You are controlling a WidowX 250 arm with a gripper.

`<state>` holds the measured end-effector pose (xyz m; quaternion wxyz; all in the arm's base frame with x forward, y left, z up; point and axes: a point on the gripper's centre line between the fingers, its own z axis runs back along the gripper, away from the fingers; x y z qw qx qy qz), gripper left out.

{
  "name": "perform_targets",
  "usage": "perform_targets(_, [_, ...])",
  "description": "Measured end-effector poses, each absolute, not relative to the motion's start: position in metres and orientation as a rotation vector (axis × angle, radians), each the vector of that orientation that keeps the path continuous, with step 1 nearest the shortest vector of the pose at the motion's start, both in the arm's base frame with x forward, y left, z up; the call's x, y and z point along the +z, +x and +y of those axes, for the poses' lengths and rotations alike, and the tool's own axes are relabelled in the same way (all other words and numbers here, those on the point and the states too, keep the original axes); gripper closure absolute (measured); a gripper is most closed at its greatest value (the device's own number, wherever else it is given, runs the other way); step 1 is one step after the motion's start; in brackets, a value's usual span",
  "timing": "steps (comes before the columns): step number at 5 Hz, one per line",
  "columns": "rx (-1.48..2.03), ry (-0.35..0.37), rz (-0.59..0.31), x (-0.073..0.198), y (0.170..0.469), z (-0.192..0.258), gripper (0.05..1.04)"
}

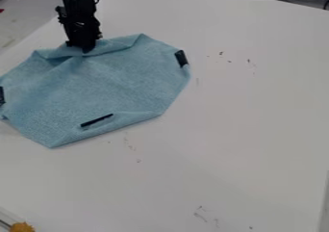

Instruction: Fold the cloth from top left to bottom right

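Note:
The gripper (85, 48) hangs from the top left, its tip down at the upper edge of the blue cloth (116, 86). Small folds and a raised ridge spread out in the fabric around the tip. Roughly eight-sided, the cloth lies mostly flat on the left half of the table, its corners turned in. Black patches mark its right corner, its left side and the part near its lower edge. Whether the gripper holds the fabric cannot be made out.
The white table (257, 120) extends right and below the cloth, with small dark marks on it. A yellow-orange object (22, 227) sits at the bottom left corner. Dark items lie beyond the table's far edge at the top right.

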<state>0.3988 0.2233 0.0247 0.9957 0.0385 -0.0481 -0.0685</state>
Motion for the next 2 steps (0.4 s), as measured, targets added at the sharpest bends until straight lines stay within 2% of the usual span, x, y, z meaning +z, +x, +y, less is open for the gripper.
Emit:
perform_targets(1, [-0.134, 0.089, -0.082, 0.0246, 0.3966, 0.2254, 0.931])
perform_targets(2, [-0.139, 0.139, -0.066, 0.0288, 0.3974, 0.2235, 0.999])
